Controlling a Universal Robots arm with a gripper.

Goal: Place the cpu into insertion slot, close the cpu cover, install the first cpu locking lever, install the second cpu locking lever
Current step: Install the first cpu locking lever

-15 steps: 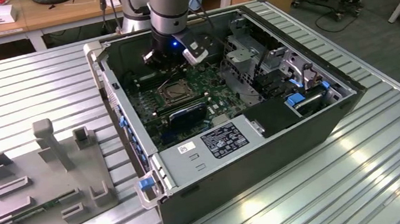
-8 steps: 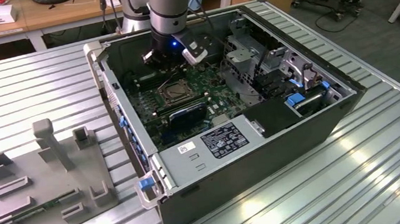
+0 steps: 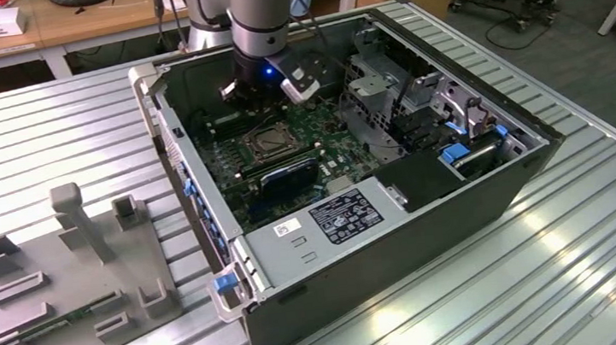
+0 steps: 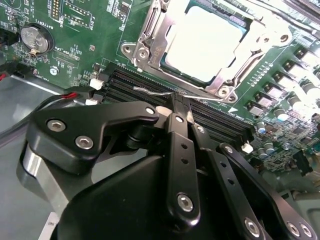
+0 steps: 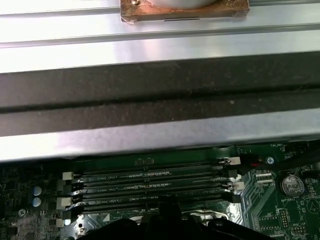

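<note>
The cpu [image 4: 202,42] lies flat in the insertion slot [image 3: 267,142], pale and square. The silvery cpu cover [image 4: 262,37] is folded down over its edges. A thin wire locking lever [image 4: 150,91] runs along the socket's side, between it and the black memory slots [image 4: 220,122]. My gripper [image 4: 179,102] is shut, its black fingertips together right at this lever, about midway along it. Whether the wire is pinched between the tips or just touched I cannot tell. In the exterior view the arm [image 3: 258,23] reaches down into the open computer case, just behind the socket.
The case walls [image 3: 174,144] and the drive cage [image 3: 391,86] hem in the motherboard. A coin battery [image 4: 35,39] and red and black cables [image 4: 60,97] lie near the gripper. A grey fixture plate [image 3: 68,283] sits on the ribbed metal table at the exterior view's left.
</note>
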